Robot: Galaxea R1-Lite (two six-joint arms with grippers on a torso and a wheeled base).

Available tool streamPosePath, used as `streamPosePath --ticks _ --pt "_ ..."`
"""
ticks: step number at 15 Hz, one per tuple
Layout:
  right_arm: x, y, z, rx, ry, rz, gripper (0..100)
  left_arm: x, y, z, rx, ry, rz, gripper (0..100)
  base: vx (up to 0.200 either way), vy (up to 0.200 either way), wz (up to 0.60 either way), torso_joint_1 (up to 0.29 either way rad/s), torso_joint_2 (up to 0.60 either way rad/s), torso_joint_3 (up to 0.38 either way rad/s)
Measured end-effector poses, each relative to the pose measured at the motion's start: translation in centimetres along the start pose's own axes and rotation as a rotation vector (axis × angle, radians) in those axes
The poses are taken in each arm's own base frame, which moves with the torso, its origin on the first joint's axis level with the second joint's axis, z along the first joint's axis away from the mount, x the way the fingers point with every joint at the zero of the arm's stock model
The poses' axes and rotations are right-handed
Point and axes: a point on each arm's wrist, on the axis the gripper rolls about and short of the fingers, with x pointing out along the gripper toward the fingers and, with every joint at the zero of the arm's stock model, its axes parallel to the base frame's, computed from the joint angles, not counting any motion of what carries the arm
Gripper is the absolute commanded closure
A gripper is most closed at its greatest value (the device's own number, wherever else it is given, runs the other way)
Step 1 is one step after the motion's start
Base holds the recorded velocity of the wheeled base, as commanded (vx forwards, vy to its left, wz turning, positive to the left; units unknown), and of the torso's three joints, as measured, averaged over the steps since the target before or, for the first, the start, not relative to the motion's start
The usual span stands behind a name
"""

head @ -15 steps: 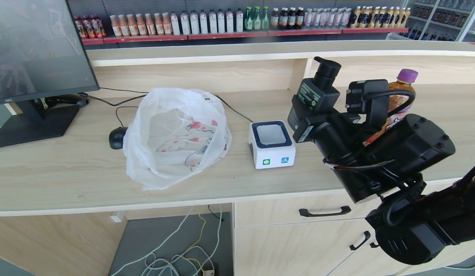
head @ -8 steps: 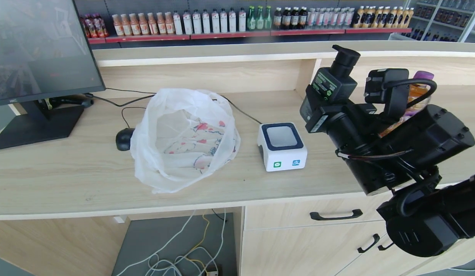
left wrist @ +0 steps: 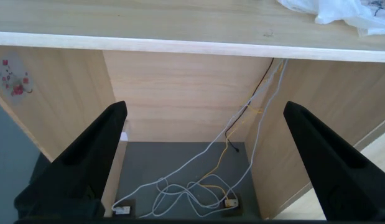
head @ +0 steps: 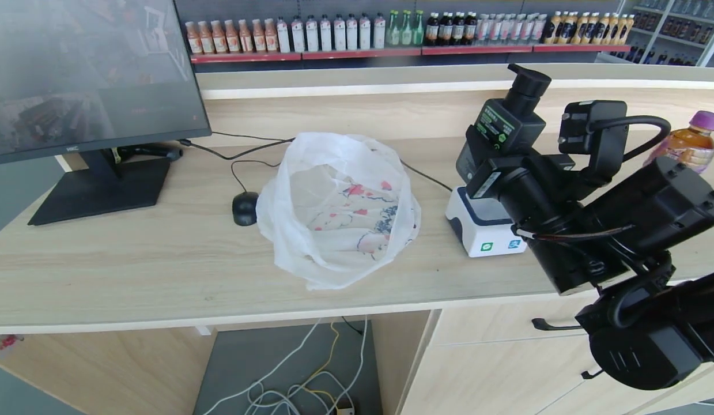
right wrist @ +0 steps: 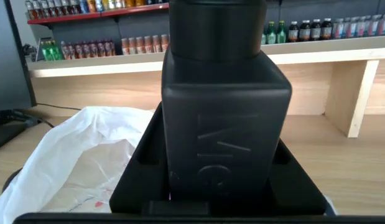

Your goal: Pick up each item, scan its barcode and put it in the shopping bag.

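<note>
Black bottle (head: 502,128) clamped in the right pincer (right wrist: 220,186), jaws closed against its two flat sides, round cap pointing away from the wrist. Held tilted, to the right of the shopping bag (head: 339,207) and over the white scanner (head: 488,239), covering most of the scanner's top window. Left pincer (left wrist: 208,158) spread wide, fingers (left wrist: 86,165) gripping and touching nothing, held higher than the table top, in front of the surface (head: 132,259) edge.

From the head view:
- Green label on the bottle's side.
- Scanner just beside the bag's right flank.
- Black mouse (head: 245,208) just beside the bag's left, monitor (head: 86,75) farther left.
- Amber drink bottle (head: 688,144) with purple cap well to the bag's right, beyond the arm.
- Shelf (head: 391,51) of drinks far behind the bag.

From the right wrist view: the bottle's plain embossed face up close, crumpled white bag film beyond it.

From the left wrist view: a corner of the bag at the surface edge, loose cables (left wrist: 198,186) on the floor beneath.

Red and blue print inside the bag's open mouth; cannot tell whether on the film or on something within.
</note>
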Motion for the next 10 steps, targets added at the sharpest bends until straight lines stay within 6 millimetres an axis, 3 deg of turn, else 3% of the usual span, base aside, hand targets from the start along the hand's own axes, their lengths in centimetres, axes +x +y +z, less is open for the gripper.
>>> streamPosePath --ticks 3,10 --pt "-0.03 0.0 0.01 0.0 0.0 0.001 100 0.0 0.0 0.0 0.004 0.0 0.0 0 0.0 0.2 0.0 0.002 0.0 -0.002" --pt "-0.79 0.37 0.38 0.006 0.008 0.02 100 0.0 0.0 0.0 0.004 -0.001 0.0 0 0.0 0.0 0.0 0.0 0.0 0.0"
